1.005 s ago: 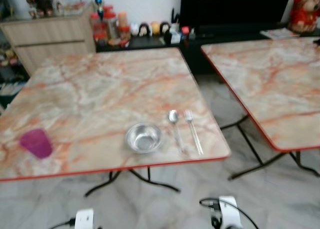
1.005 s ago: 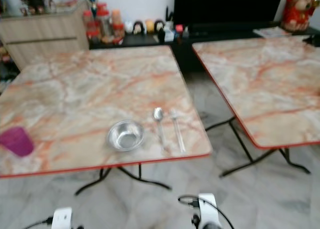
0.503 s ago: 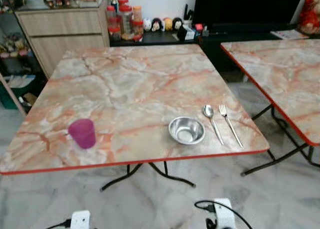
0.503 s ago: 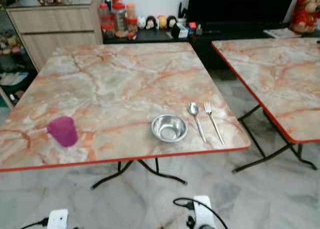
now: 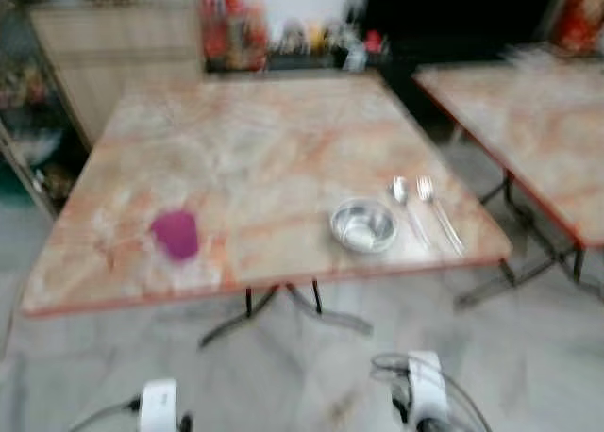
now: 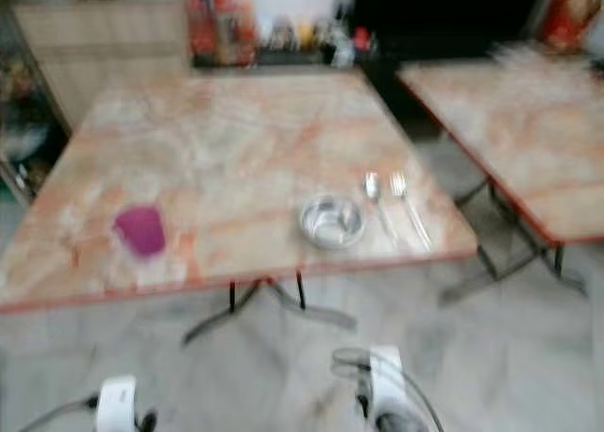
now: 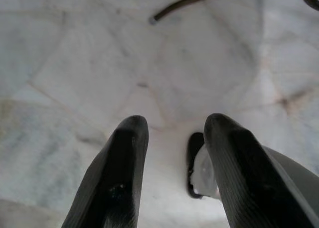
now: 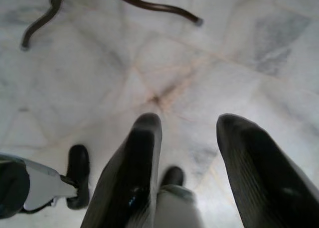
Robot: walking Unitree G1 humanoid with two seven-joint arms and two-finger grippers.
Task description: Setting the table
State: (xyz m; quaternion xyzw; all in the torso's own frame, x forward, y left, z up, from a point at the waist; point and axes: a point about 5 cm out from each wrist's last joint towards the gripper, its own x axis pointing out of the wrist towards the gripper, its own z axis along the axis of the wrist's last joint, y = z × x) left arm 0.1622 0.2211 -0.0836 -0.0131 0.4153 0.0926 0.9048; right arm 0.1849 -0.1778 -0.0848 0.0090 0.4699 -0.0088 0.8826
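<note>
Both eye views are smeared by motion blur, so edges on the marble-patterned square tabletop (image 5: 274, 158) are softened under even, bright light. The wrist views are sharper on the pale marble floor (image 7: 99, 54), while the near black fingers (image 8: 144, 153) are rendered out of focus.

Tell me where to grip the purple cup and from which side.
Grip the purple cup across its side walls, from the near table edge with the left gripper. It appears upright, stands alone, and lies left of the bowl.

Motion blur smears the spoon (image 5: 400, 191) and fork (image 5: 427, 189) beside the bowl (image 5: 362, 226).
</note>
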